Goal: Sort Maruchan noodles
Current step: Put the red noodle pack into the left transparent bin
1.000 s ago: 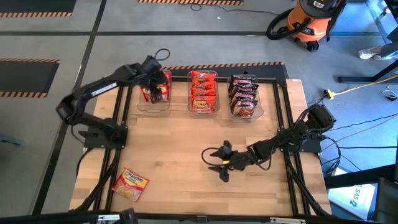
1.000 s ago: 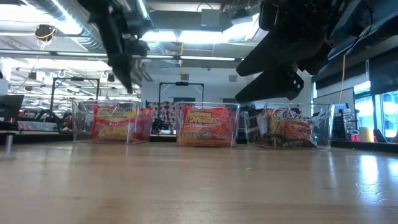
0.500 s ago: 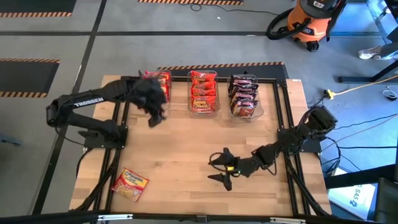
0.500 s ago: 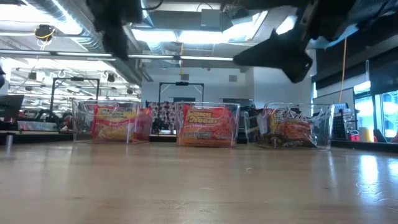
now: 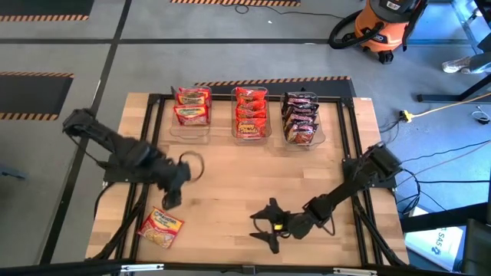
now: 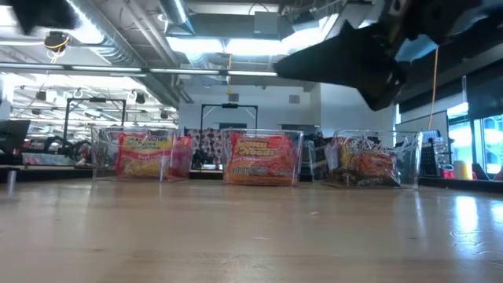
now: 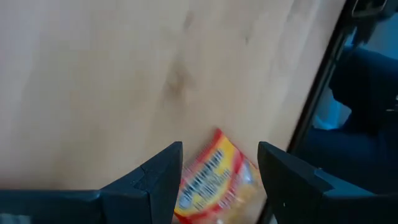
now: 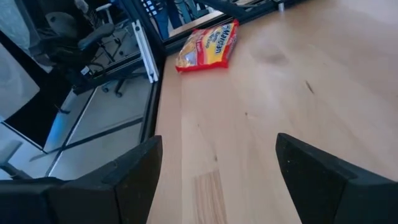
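Note:
One loose orange-yellow and red Maruchan packet (image 5: 161, 228) lies flat near the table's near left corner; it also shows in the left wrist view (image 7: 214, 180) and the right wrist view (image 8: 208, 45). My left gripper (image 5: 170, 196) hangs open above the table just far of it, tipped steeply down, and touches nothing. My right gripper (image 5: 265, 226) stands open over the near middle of the table, pointing toward the left edge, with nothing between its fingers. The other packets stand in three clear bins at the far edge.
The left bin (image 5: 192, 107) holds orange-yellow packets, the middle bin (image 5: 251, 113) red ones, the right bin (image 5: 301, 119) dark ones. A black frame (image 5: 150, 153) borders the table. Bare wood (image 5: 245, 169) lies between the bins and the grippers.
My left gripper has swung from over the far left bin toward the near left, turning as it went, and now hangs by the loose packet, still open. My right gripper has moved toward the near edge, still open. The packet has not moved.

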Robot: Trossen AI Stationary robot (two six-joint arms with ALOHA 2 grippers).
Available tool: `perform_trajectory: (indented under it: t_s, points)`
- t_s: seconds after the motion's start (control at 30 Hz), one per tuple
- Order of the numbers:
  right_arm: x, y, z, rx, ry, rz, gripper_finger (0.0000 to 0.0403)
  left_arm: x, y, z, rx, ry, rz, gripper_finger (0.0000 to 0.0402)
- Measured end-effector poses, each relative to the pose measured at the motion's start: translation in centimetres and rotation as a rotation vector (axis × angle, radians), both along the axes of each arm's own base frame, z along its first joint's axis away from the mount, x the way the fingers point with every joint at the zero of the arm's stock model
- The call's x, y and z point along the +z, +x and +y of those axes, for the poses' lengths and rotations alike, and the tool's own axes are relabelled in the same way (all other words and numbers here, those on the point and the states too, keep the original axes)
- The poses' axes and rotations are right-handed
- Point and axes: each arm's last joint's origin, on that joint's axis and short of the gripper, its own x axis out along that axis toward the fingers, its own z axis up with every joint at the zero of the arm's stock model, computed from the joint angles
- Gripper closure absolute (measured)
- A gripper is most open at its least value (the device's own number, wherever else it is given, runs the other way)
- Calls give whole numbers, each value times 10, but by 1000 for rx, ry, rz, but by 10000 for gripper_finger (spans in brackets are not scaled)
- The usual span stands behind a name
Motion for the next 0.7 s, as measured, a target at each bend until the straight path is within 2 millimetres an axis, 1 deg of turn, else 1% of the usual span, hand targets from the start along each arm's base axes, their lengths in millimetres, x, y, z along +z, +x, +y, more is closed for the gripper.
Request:
perform_trajectory:
  t_s: [0.1, 0.2, 0.33, 0.43, 0.57, 0.7]
  points:
    - [-1, 9, 7, 5, -3, -2, 111, -4, -10, -29, 57, -7, 37, 199]
    - [0, 16, 8, 7, -26, -10, 111, -13, -19, -59, 101, -21, 88, 199]
    - [1, 20, 8, 8, -39, -18, 111, -29, -29, -88, 147, -8, 195, 199]
    - [1, 22, 5, -3, -42, -18, 111, -43, -32, -105, 168, 12, 282, 199]
    - [1, 23, 3, -11, -43, -17, 111, -62, -32, -121, 157, 71, 361, 199]
    - [0, 23, 3, -11, -47, -13, 111, -85, -28, -133, 42, 126, 455, 199]
